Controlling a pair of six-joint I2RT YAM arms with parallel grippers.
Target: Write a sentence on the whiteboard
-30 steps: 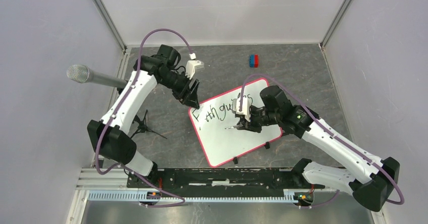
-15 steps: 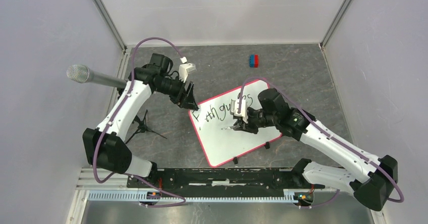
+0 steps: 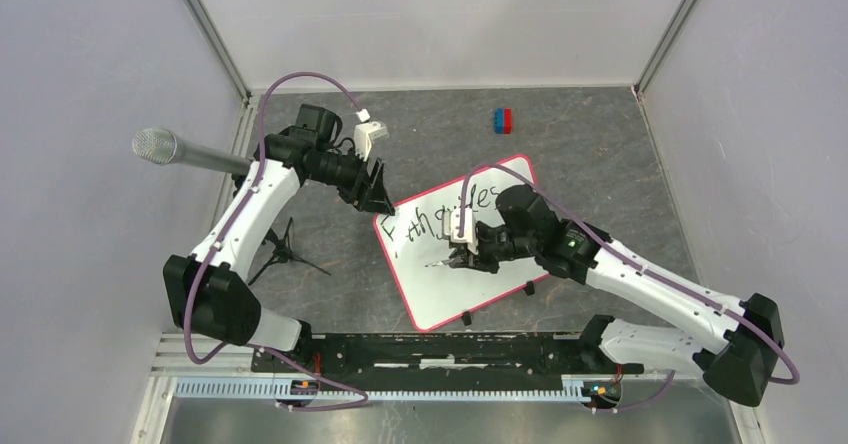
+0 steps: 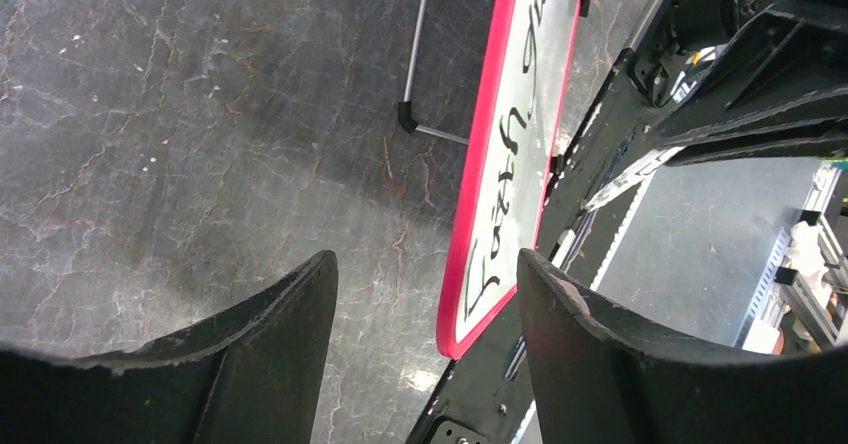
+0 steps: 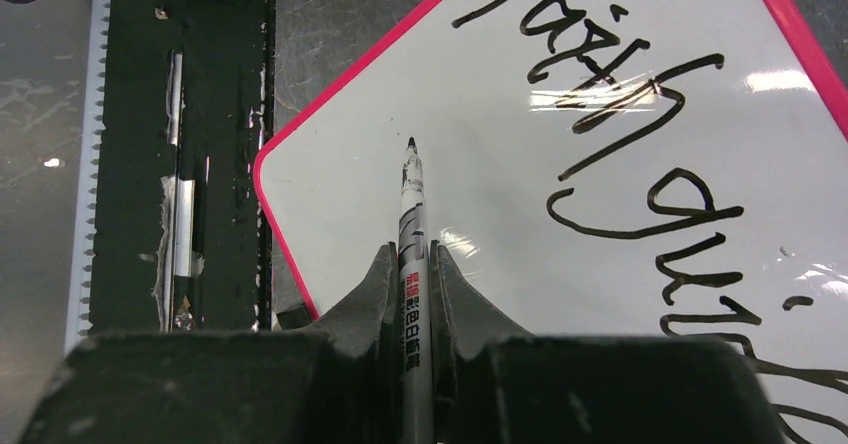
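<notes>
- Marker was the thing that moved. The right gripper, clamped tight on it, had slid a little way over the blank middle toward the left side of the whiteboard over the last second.
- The nib sat over blank white just under the "F", with no new stroke there yet. Couldn't tell from the wrist view whether the tip was actually touching the surface or hanging just off it.
- The sentence so far read roughly "Faith guides" in one slanted line across the upper part of the board. Everything below that line was bare.
- My read is that line one was done and the arm had just done its carriage return, so the next word was about to start on a second line. Call it around halfway.
- The left gripper had crept in a bit earlier in that second and then parked right by the board's far-left corner. Its jaws stood wide with nothing between them.
- It looked like it was there to steady the board, but I couldn't see contact, so maybe it was only hovering.
- The board itself hadn't budged. It stood propped up and skewed on the grey table, between the two arms.
</notes>
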